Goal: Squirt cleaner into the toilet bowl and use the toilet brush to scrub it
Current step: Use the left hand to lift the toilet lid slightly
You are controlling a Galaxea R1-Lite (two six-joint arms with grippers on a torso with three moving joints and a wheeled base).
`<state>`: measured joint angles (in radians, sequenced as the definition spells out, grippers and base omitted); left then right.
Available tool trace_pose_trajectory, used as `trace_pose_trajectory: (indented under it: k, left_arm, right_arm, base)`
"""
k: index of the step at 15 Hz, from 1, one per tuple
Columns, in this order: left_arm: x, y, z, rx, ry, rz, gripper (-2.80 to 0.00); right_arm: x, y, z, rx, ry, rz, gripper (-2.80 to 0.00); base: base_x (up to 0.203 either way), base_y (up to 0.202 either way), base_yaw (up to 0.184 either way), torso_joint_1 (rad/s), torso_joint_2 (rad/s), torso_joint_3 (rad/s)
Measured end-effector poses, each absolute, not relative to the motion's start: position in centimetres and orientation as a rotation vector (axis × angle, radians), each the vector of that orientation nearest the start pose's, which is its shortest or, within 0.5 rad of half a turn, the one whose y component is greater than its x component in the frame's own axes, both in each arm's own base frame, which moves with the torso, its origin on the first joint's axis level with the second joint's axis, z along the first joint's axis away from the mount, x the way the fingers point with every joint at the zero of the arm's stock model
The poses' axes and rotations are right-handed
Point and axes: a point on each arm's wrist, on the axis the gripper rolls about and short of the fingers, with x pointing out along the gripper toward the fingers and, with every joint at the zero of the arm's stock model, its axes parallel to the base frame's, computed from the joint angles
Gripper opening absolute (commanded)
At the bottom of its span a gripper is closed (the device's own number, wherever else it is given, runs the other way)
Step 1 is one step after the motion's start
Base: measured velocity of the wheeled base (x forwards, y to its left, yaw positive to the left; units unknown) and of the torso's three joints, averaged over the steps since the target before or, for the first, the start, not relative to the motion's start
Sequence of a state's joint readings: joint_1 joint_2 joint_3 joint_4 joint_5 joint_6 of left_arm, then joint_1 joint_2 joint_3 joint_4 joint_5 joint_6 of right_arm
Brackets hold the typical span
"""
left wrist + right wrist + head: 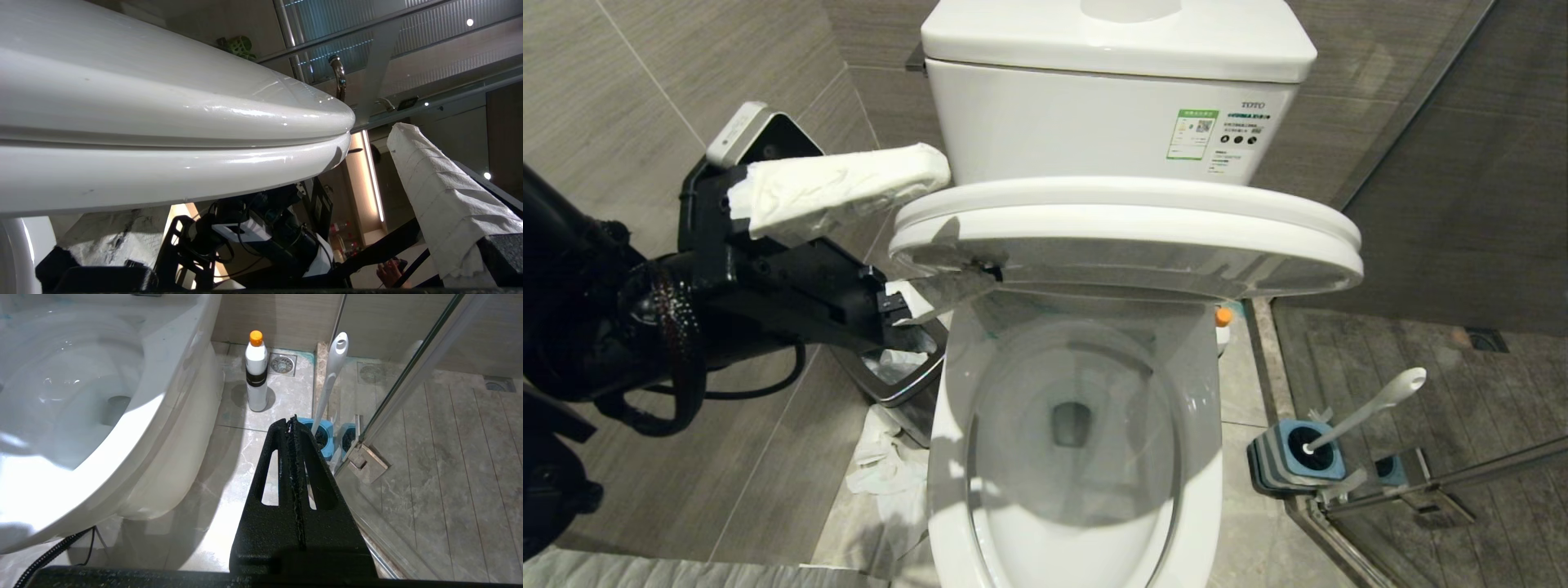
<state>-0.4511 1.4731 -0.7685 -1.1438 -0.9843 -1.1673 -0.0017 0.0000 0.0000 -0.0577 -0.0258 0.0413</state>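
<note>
The left gripper (915,237) stands wide open, its paper-wrapped fingers (841,188) above and below the raised seat and lid (1127,237). Below them the toilet bowl (1078,457) lies uncovered. The toilet brush (1372,408) stands in its blue holder (1290,465) at right. The right gripper (292,424) is closed, empty, over the floor.
</note>
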Motion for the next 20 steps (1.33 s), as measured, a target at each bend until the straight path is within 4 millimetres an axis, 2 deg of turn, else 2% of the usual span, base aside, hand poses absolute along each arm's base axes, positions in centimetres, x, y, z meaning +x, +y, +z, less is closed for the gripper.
trace_pose_trajectory:
  k: [7,13,20]
  left_arm:
    - [21.3,-12.2,30.1,-0.789,0.336,-1.507,0.0]
    - [22.9,-11.8,31.4,-0.767,0.259,-1.485,0.0]
    - [26.5,-12.6,33.3,-0.696,0.131,-1.494,0.0]
  right_arm:
    - [-2.3,-0.1,8.1,0.042,-0.058,-0.026,-2.8]
    - [-2.3,-0.1,8.1,0.042,-0.058,-0.026,-2.8]
    - [-2.3,-0.1,8.1,0.042,-0.058,-0.026,-2.8]
  base:
    - [0.0,0.0,0.0,0.0,0.0,0.0]
    - [0.0,0.0,0.0,0.0,0.0,0.0]
    - [0.0,0.0,0.0,0.0,0.0,0.0]
